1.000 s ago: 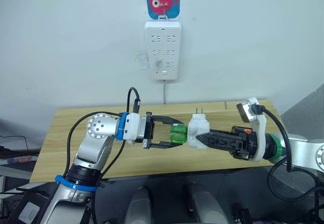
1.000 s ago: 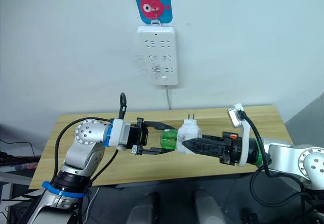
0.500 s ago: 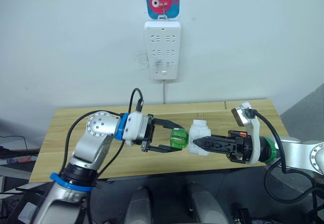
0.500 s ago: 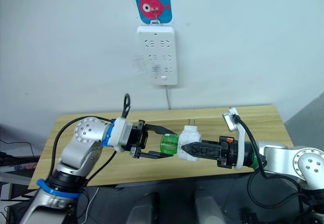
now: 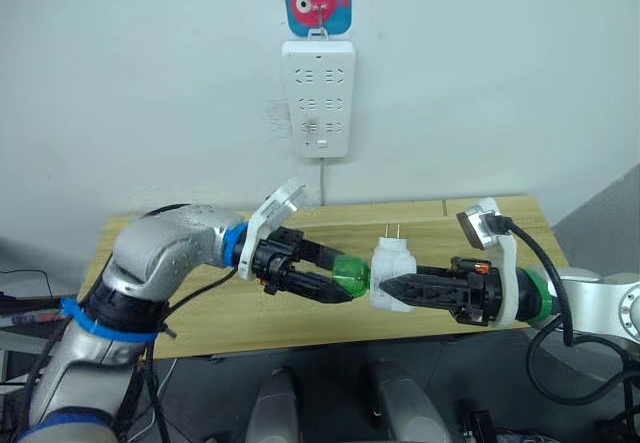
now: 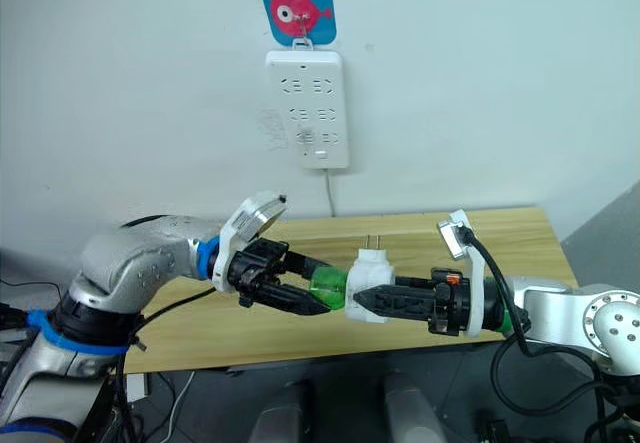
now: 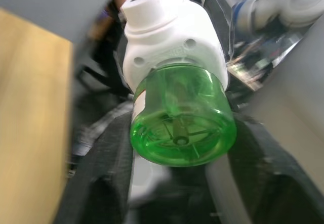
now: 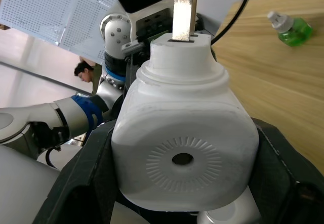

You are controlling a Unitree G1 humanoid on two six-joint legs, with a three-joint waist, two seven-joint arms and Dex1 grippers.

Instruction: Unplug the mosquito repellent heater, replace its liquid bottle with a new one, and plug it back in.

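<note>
Over the wooden table (image 5: 180, 313) before a white wall, the mosquito repellent heater (image 5: 392, 275) hangs (prongs up), pinched by the right gripper (image 5: 392, 285). The left gripper (image 5: 345, 281) clamps its green liquid bottle (image 5: 350, 274). Behind hangs a white power strip (image 5: 318, 99); another green bottle (image 8: 289, 27) lies on the table

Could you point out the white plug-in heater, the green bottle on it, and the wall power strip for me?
mosquito repellent heater (image 5: 392, 271), left eye view, on its white body.
green bottle (image 7: 183, 114), left wrist view, on its clear green side.
power strip (image 5: 318, 98), left eye view, on its white face.
</note>
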